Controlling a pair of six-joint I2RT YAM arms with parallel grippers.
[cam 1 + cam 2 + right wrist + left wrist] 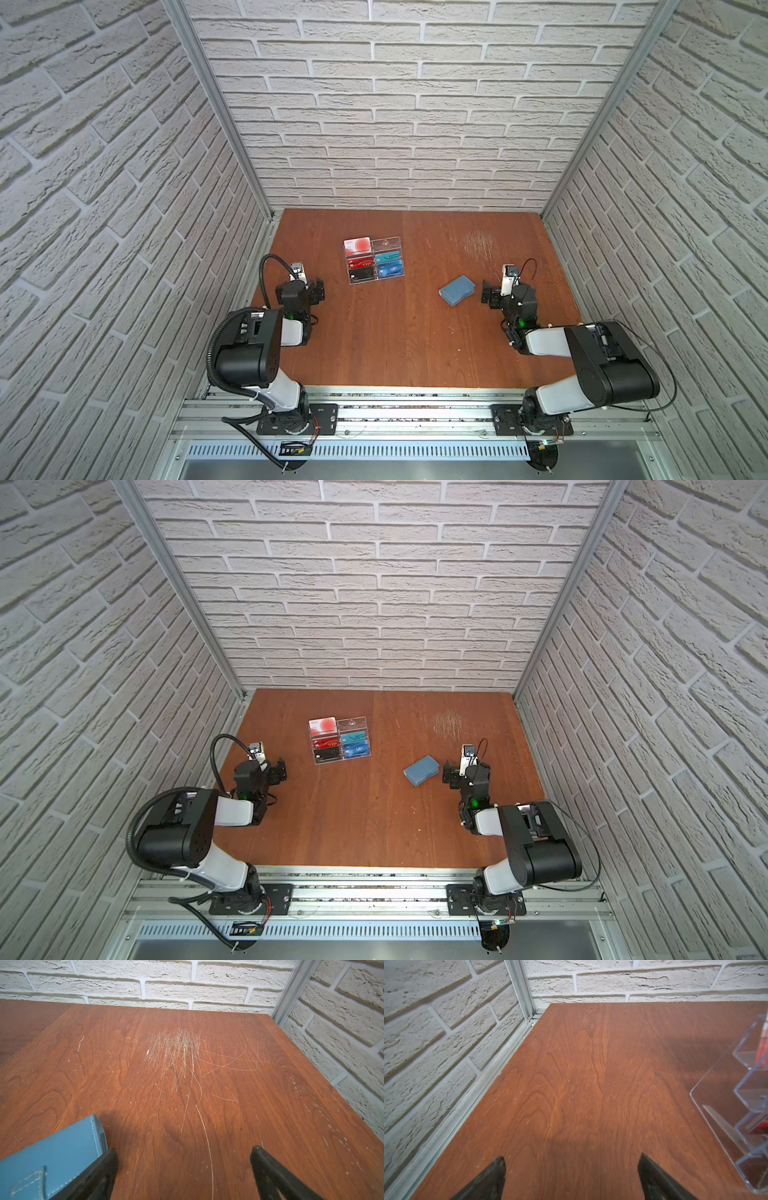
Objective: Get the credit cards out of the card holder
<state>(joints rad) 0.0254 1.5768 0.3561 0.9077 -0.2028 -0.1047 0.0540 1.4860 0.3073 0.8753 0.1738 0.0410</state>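
Right gripper (pixel 487 293), spread and empty, stands just beside the closed card holder (pixel 457 290), right of centre on the wooden table (pixel 395 340). Left gripper (pixel 318 291), likewise spread and empty, sits near the table's left edge. The card holder and a clear rack lie between them. Holder contents are hidden.

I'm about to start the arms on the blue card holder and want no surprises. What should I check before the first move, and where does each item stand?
1. Right tool open and empty: ok.
2. Left tool open and empty: ok.
3. Card holder flat on the table, just beside the right tool: ok.
4. Card holder opened: not ok, it lies closed, its contents hidden.
5. Strap tab unsnapped: cannot tell.
6. Clear rack well apart from the card holder: ok.
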